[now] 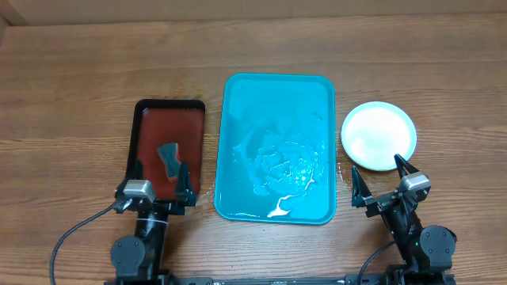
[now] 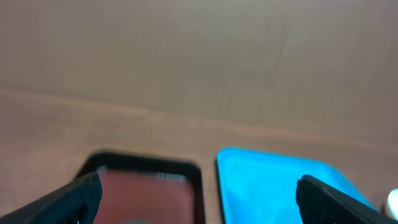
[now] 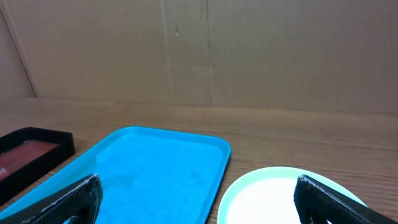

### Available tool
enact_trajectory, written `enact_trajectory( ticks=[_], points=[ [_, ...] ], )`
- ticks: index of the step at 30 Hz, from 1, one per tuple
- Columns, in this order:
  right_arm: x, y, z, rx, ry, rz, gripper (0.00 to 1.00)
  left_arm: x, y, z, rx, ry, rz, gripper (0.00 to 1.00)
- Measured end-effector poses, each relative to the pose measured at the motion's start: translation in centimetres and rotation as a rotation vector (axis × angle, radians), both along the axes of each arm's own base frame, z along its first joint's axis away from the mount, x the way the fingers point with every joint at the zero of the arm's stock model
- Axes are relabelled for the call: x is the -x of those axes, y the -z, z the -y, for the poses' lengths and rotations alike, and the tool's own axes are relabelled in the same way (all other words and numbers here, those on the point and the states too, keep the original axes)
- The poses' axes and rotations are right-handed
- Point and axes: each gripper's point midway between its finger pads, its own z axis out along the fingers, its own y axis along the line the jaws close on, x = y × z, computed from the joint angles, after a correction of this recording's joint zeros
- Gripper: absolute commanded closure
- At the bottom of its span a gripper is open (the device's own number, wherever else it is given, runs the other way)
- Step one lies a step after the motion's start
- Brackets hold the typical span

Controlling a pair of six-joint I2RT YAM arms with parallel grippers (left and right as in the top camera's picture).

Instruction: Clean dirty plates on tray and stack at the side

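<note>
The turquoise tray (image 1: pixel 238 103) lies in the middle of the table with no plate on it; its floor shows wet streaks and a white smear near the front rim. It also shows in the left wrist view (image 2: pixel 267 180) and the right wrist view (image 3: pixel 155 168). A round plate (image 1: pixel 379 134) with a pale blue-green rim and clean white centre sits on the table right of the tray, also in the right wrist view (image 3: pixel 267 199). I cannot tell whether other plates lie under it. My left gripper (image 1: pixel 161 176) (image 2: pixel 199 208) and right gripper (image 1: pixel 379 176) (image 3: pixel 196 208) are both open and empty.
A dark red, black-rimmed tray (image 1: pixel 166 127) lies left of the turquoise tray, with a grey-blue sponge (image 1: pixel 169 157) on its front half, just ahead of my left gripper. It also shows in the left wrist view (image 2: pixel 143 186) and the right wrist view (image 3: pixel 31 149). A cardboard wall stands behind the table.
</note>
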Motion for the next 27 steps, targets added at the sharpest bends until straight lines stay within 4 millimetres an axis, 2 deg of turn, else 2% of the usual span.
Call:
enact_trajectory(
  ticks=[2, 5, 8, 27],
  points=[
    [0.0, 0.0, 0.0, 0.000, 0.000, -0.001, 0.00, -0.1, 1.3, 0.0, 0.001, 0.000, -0.034, 0.00],
    [0.0, 0.0, 0.0, 0.000, 0.000, -0.001, 0.00, -0.1, 1.5, 0.0, 0.001, 0.000, -0.043, 0.00],
    [0.0, 0.0, 0.0, 0.000, 0.000, -0.001, 0.00, -0.1, 2.8, 0.0, 0.003, 0.000, -0.097, 0.00],
    [0.0, 0.0, 0.0, 0.000, 0.000, -0.001, 0.00, 0.0, 2.8, 0.0, 0.003, 0.000, -0.099, 0.00]
  ],
)
